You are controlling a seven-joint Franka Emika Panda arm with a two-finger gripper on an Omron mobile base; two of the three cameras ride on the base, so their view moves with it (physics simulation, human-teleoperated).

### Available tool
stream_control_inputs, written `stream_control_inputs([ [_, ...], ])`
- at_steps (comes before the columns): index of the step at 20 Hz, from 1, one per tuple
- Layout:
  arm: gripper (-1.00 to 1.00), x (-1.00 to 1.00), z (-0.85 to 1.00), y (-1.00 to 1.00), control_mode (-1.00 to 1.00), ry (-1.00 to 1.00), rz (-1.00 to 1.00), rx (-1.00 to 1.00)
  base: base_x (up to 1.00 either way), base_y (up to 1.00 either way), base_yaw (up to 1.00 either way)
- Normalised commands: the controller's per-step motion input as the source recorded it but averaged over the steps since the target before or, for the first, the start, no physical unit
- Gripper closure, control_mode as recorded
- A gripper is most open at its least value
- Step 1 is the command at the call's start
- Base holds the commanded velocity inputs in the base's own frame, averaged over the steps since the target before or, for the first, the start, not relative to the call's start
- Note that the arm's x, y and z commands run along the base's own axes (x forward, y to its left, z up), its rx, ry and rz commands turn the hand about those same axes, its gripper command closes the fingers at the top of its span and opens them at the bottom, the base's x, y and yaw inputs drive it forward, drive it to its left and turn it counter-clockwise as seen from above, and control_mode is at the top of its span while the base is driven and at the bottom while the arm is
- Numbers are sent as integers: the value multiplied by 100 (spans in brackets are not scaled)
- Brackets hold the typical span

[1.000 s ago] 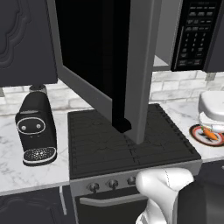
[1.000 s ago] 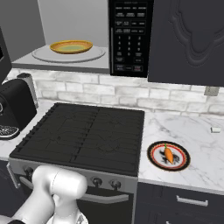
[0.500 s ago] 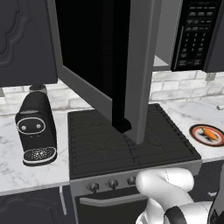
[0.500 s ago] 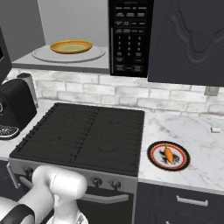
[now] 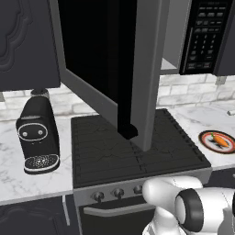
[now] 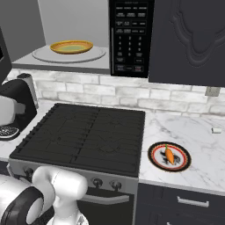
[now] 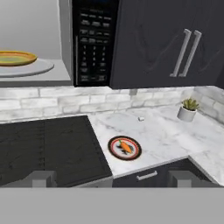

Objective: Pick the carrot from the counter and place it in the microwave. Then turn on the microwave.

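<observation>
The carrot (image 6: 169,154) (image 7: 126,147) (image 5: 220,140) lies on a round red-rimmed plate (image 6: 154,159) on the white marble counter (image 6: 197,136), right of the stovetop. The microwave (image 6: 131,37) hangs above the stove. Its door (image 5: 147,69) stands swung open. Inside, a yellow dish (image 6: 71,46) rests on the turntable. My gripper (image 7: 111,180) is open, its two fingertips (image 7: 41,178) wide apart and empty. It hangs well back from the carrot and faces the counter and the microwave's button panel (image 7: 93,41).
A black coffee machine (image 5: 39,135) stands left of the black stovetop (image 5: 133,147). Dark cabinets (image 7: 166,39) hang right of the microwave. A small potted plant (image 7: 188,109) sits in the far right corner and a small white object (image 7: 141,118) by the wall.
A second ago a white part of the arm hung by the plate at the right edge of the left base view; it has left there. The elbow now shows larger at the bottom.
</observation>
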Motion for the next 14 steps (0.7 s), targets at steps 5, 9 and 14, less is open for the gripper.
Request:
stream_control_inputs([
  [5, -100, 29, -29, -24, -100, 14, 1, 12, 0, 0, 0],
  [9, -100, 31, -20, -19, -100, 19, 1, 13, 0, 0, 0],
  [14, -100, 19, -25, -33, -100, 15, 4, 9, 0, 0, 0],
])
